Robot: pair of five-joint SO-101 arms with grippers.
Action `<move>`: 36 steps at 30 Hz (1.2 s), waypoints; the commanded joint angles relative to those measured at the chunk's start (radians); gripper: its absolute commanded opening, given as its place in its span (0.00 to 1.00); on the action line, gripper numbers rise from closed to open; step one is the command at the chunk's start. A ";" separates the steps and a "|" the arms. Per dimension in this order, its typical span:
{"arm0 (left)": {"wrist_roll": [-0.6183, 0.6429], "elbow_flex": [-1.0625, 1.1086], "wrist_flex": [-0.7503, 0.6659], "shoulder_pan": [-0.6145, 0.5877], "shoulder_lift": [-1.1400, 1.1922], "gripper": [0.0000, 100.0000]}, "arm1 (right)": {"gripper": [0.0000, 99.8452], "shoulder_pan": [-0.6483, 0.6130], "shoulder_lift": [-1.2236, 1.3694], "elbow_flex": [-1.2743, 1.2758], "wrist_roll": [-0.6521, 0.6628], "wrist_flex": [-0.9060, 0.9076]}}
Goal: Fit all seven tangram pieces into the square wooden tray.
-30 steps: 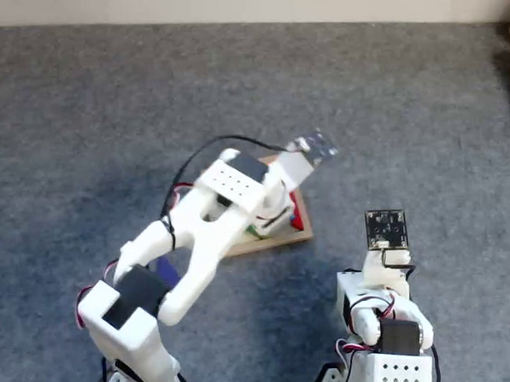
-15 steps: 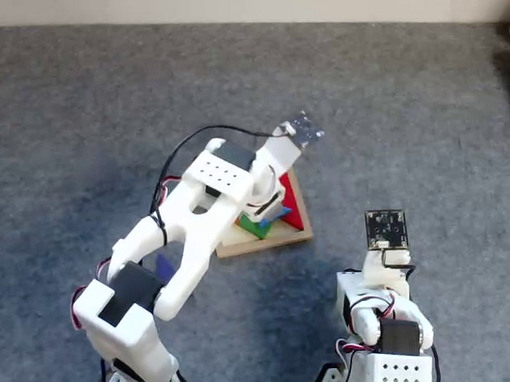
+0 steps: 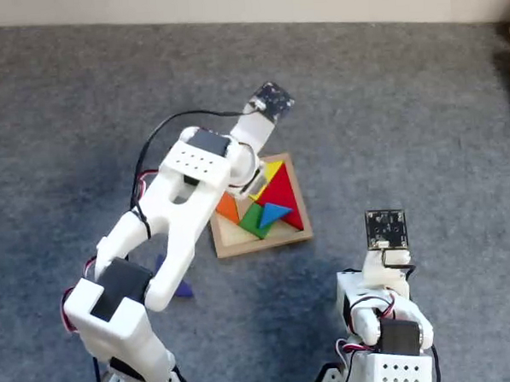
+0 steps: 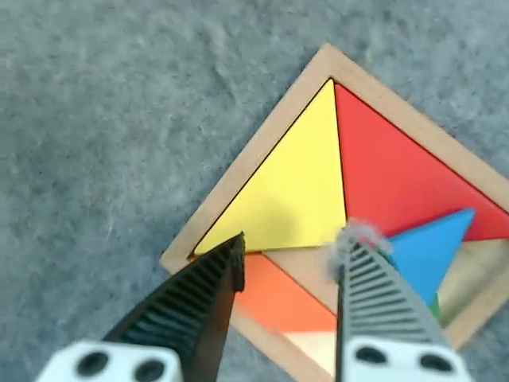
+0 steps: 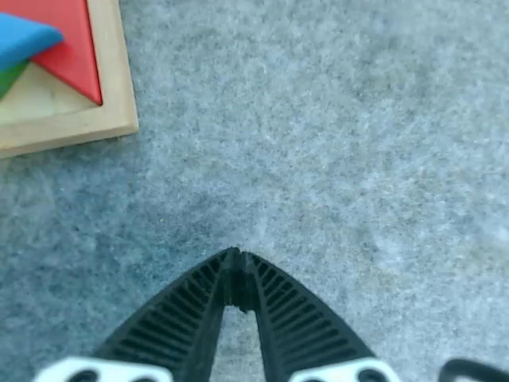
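Farthest left, we see a small purple piece lying on the grey surface, beside the left arm and apart from the tray. Next, the left pincer hovers over the square wooden tray, its jaws spread wide and holding nothing. In the tray, a yellow triangle sits against a red triangle. An orange piece, a green piece and a blue triangle lie nearer the arms. To the right, the right pincer hangs closed and empty above the surface near the tray's corner.
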 commanded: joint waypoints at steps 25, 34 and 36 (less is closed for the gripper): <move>0.005 0.127 -0.098 0.148 -0.015 0.19 | 0.01 0.010 -0.018 0.102 0.011 0.007; 0.089 0.119 -0.071 0.151 -0.094 0.19 | 0.01 0.010 -0.018 0.102 0.011 0.007; 0.152 0.120 -0.038 0.177 -0.145 0.19 | 0.01 0.010 -0.018 0.102 0.011 0.007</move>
